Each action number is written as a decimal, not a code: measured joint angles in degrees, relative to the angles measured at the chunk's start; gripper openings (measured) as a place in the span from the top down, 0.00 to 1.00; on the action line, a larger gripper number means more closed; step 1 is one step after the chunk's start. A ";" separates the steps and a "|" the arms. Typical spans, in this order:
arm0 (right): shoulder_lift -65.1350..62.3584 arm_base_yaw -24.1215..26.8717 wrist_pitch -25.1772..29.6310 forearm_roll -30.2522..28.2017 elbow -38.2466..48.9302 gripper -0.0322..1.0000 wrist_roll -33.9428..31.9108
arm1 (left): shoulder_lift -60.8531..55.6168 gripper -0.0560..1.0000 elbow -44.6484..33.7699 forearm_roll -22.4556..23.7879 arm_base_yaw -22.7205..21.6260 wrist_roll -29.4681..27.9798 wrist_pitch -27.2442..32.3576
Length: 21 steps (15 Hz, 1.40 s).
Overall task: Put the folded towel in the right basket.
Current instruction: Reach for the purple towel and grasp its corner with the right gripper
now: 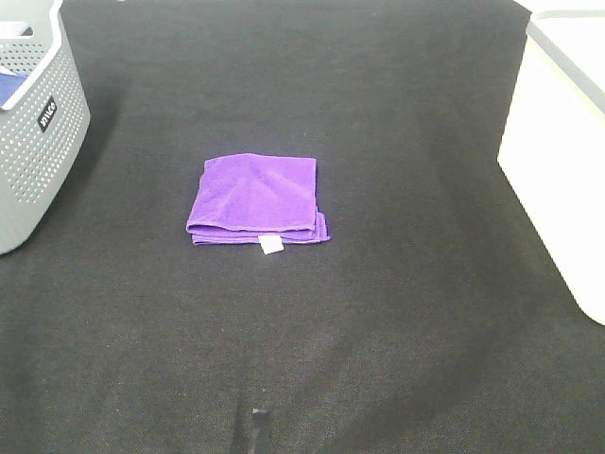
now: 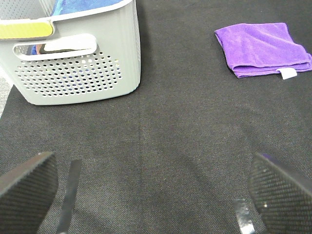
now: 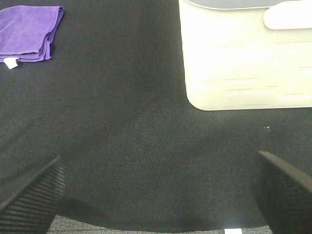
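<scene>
Dark, coarse-woven cloth covers the tabletop (image 1: 397, 322), and the folded towel (image 1: 257, 199) lies flat near its middle, well apart from both baskets. It is purple terry, roughly square, with layered edges showing along the near side and a small white tag (image 1: 271, 245) sticking out there; no print can be read on the tag. From the high camera a grey basket (image 1: 38, 142) stands at the left edge, its plastic wall punched with rows of small holes and carrying a black label (image 1: 47, 113) whose white letters are too small to read. The right basket (image 1: 558, 161) is a smooth cream-white tub with rounded corners. Neither gripper appears in that view. The left wrist camera shows a blue cloth (image 2: 83, 6) inside the grey basket, a yellow-green strip (image 2: 24, 30) on its rim and a slot handle. It also shows the left gripper (image 2: 156, 195), its carbon-weave fingers (image 2: 27, 190) spread wide over bare tabletop. The right wrist camera shows the right gripper (image 3: 158, 195), its ribbed black fingers (image 3: 31, 195) likewise wide apart and holding nothing, near the cream basket's wall.
</scene>
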<state>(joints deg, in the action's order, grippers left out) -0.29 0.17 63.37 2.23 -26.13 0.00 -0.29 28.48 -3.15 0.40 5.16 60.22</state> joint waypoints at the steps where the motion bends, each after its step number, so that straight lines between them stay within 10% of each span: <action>1: 0.00 0.00 0.00 0.00 0.00 0.02 0.00 | 0.00 0.01 0.00 0.00 0.00 0.00 0.00; 21: 0.40 0.00 0.00 0.06 -0.11 0.02 2.58 | 0.00 0.01 0.00 0.00 0.00 0.00 0.00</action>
<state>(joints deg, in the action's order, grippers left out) 0.11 0.17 63.37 2.29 -26.24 2.58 -0.29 28.48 -3.15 0.40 5.16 60.22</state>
